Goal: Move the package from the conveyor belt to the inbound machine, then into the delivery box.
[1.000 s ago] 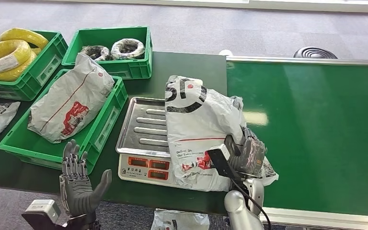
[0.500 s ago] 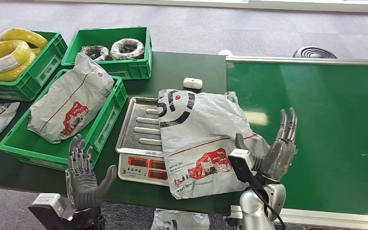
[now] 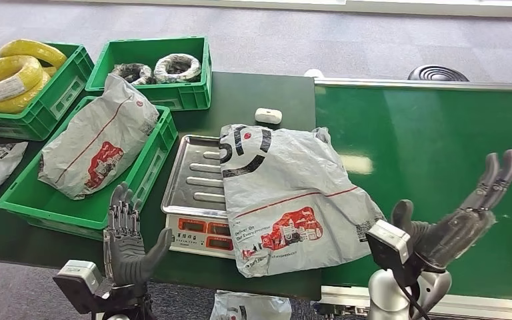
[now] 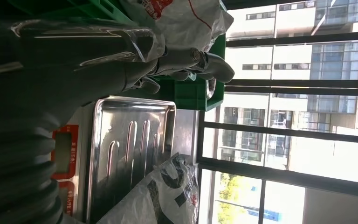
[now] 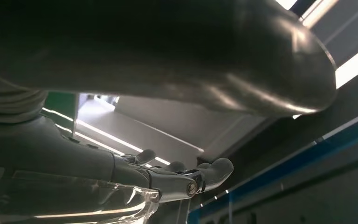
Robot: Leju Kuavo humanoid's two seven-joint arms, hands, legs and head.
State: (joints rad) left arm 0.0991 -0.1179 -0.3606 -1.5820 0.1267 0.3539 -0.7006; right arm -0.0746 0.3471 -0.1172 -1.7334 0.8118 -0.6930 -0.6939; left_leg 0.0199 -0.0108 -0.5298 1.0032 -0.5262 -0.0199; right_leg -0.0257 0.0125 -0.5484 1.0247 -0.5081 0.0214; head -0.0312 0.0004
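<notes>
Right robot hand (image 3: 455,223) is up over the conveyor belt (image 3: 440,167), fingers spread, holding nothing, just right of the package (image 3: 293,200) and not touching. Left robot hand (image 3: 128,243) is raised at the table's (image 3: 260,93) near edge, fingers apart, empty. I see the pkg lying flat, half on the scale's (image 3: 203,193) steel tray, half on the belt. Green crate (image 3: 143,167) w/ another bag (image 3: 97,137) sits left of the scale.

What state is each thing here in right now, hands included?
Package: lying flat, partly on the scale tray, released.
Scale: tray half covered by the package.
Left hand: open, holding nothing.
Right hand: open, over the belt.
Front crate: holds another package.
</notes>
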